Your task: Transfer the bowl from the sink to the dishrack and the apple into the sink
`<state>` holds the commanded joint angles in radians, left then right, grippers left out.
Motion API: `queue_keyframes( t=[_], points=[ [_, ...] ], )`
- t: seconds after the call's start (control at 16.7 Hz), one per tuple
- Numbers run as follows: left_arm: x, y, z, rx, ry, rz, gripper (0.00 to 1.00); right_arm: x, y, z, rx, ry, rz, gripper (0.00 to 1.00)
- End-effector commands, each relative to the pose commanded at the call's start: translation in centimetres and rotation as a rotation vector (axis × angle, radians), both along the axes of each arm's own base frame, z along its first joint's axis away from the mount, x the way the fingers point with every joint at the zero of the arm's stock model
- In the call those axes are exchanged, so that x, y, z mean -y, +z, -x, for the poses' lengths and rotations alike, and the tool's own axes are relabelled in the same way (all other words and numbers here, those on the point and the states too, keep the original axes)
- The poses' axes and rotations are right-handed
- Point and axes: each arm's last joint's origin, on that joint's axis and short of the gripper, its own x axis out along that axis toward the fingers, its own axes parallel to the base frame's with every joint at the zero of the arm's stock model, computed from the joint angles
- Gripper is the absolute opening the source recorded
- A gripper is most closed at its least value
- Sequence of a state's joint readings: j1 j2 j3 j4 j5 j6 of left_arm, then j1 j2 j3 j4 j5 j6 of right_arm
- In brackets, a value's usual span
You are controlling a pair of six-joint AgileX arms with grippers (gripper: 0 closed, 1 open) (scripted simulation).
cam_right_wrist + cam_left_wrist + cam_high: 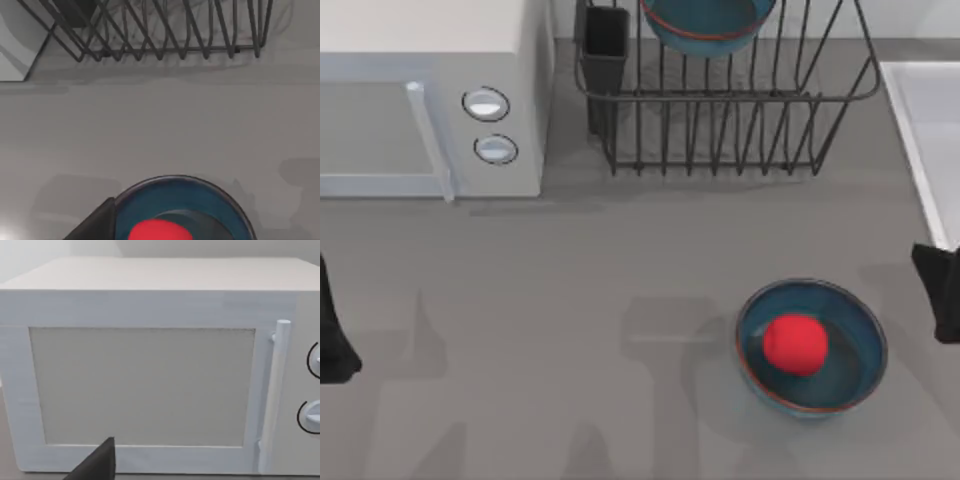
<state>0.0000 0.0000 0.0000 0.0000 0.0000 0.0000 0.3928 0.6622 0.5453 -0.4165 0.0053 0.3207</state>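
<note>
Lower right of the top view, the apple [794,344] sits in a bowl [812,346]: smooth, firm, likely slippery; pinch its widest middle. I cannot tell either gripper's state.

Count on my tabletop [620,300]: two teal bowls, one in dishrack [705,25], one on tabletop [855,350]; one apple [794,344]; one dishrack [730,125]; one microwave [430,100]; one sink [925,130].

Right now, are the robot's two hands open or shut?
Left gripper: parked at the table's left edge; cannot be told.
Right gripper: parked at the right edge by the sink; cannot be told.
</note>
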Motion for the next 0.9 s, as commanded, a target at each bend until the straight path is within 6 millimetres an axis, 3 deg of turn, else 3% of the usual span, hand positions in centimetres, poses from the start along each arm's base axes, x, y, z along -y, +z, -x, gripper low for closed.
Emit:
queue_keyframes(
  t=[0.24,0.54,0.9],
  points=[
    [0.0,0.0,0.0,0.0,0.0,0.0,1.0,-5.2,0.3,-4.4,-0.413,0.044,0.078,1.0],
    [0.0,0.0,0.0,0.0,0.0,0.0,1.0,-11.3,-2.2,-9.6,-0.796,-0.001,0.242,1.0],
    [0.0,0.0,0.0,0.0,0.0,0.0,1.0,-14.3,-4.2,-13.2,-0.968,-0.069,0.346,1.0]
  ],
)
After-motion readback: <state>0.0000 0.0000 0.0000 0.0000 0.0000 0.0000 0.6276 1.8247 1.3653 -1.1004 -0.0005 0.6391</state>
